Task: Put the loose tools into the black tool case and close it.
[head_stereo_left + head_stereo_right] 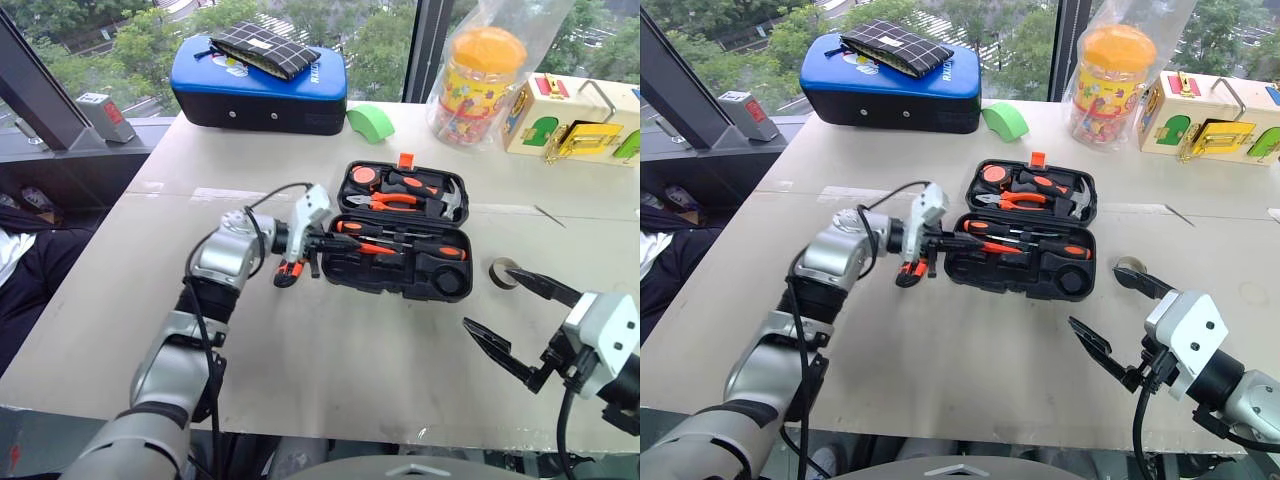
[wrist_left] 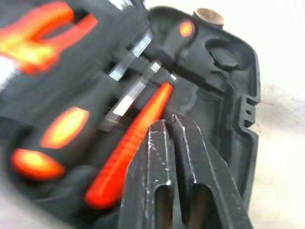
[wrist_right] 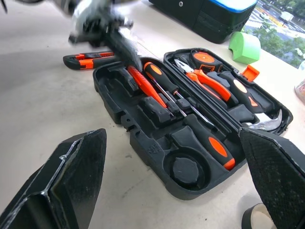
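Daylight floods in from the window (image 1: 300,20) across the top of both head views, leaving the pale table (image 1: 330,350) evenly bright, with soft, faint shadows. The left wrist view is heavily smeared: the orange handles at its left edge streak into blobs, while the left gripper (image 2: 169,125) at bottom centre stays sharper. In the right wrist view, the upper left corner is motion-blurred (the rest reads crisply), and its right gripper's fingers (image 3: 71,186) loom dark.

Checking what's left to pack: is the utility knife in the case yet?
Out: the utility knife lies on the table beside the black tool case.
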### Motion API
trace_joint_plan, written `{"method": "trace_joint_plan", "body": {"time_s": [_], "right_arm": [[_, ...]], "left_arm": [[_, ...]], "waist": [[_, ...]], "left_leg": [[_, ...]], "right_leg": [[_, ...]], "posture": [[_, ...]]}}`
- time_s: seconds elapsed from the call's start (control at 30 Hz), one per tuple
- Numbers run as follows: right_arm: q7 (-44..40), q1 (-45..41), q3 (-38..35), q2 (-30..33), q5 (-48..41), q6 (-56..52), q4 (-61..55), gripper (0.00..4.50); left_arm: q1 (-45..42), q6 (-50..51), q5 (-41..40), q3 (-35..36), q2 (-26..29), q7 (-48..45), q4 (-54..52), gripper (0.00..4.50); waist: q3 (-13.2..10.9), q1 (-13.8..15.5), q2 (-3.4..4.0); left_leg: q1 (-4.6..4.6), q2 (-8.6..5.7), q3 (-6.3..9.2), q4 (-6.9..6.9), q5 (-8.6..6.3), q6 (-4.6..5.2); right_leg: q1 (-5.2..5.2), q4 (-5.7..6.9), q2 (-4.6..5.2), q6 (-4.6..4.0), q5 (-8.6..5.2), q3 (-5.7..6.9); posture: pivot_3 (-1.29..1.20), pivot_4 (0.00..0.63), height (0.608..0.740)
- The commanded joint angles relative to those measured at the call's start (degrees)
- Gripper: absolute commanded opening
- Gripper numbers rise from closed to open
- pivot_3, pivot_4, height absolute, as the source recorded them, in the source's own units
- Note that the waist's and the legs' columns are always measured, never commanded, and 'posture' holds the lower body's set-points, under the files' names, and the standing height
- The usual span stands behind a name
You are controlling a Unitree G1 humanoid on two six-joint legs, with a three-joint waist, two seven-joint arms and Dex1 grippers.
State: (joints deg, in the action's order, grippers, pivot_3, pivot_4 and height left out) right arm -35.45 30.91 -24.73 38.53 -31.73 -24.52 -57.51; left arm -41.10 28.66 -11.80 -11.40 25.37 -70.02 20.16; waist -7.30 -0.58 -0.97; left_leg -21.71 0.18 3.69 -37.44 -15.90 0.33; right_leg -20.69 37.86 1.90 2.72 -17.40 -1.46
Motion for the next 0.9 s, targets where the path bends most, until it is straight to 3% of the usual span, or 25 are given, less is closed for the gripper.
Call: {"method": "trace_joint_plan", "body": {"time_s": [0.03,0.17,0.43,0.67,0.9], "right_arm": [[0.5,-0.3,-0.2,0.2,0.2,-0.1,-1.2,4.50],[1.0,-0.1,-0.2,-0.2,0.6,-0.4,-1.6,4.50],[1.3,0.7,-0.4,-0.6,0.9,-0.2,-2.0,4.50],[1.2,1.5,-0.3,-0.8,1.0,-0.1,-2.4,4.50],[1.0,1.3,0.4,-0.8,1.3,0.1,-2.1,4.50]], "left_arm": [[0.8,0.1,1.1,0.0,-0.8,4.5,-2.7,0.07],[-1.4,-0.8,2.3,1.4,-4.1,10.7,4.0,0.07],[-3.9,0.3,3.3,0.5,-5.9,12.6,8.7,0.07],[-9.3,20.8,-6.4,9.4,-9.3,16.3,9.5,0.07],[-5.1,13.7,-0.3,1.3,-6.8,15.9,5.3,0.07]], "waist": [[0.0,0.0,0.03],[0.0,0.3,0.01],[0.1,1.3,-0.02],[0.1,1.1,-0.04],[0.1,0.9,-0.03]], "left_leg": [[0.02,0.00,-0.01,0.00,0.00,0.00],[0.05,-0.05,-0.06,-0.01,0.00,0.00],[0.12,-0.09,-0.11,-0.09,0.01,0.01],[0.03,-0.10,-0.04,-0.21,0.01,0.01],[0.04,-0.03,-0.03,0.00,0.02,-0.01]], "right_leg": [[0.01,0.01,0.00,0.00,0.00,-0.01],[0.04,0.00,0.03,0.00,0.00,-0.04],[0.08,0.09,0.03,0.01,0.02,-0.10],[0.08,0.10,0.01,0.02,0.01,-0.02],[0.01,0.02,-0.05,0.00,0.00,-0.04]], "posture": [[0.00,0.150,0.740],[0.00,0.150,0.740],[0.00,0.150,0.740],[0.00,0.150,0.740],[0.00,0.150,0.740]]}}
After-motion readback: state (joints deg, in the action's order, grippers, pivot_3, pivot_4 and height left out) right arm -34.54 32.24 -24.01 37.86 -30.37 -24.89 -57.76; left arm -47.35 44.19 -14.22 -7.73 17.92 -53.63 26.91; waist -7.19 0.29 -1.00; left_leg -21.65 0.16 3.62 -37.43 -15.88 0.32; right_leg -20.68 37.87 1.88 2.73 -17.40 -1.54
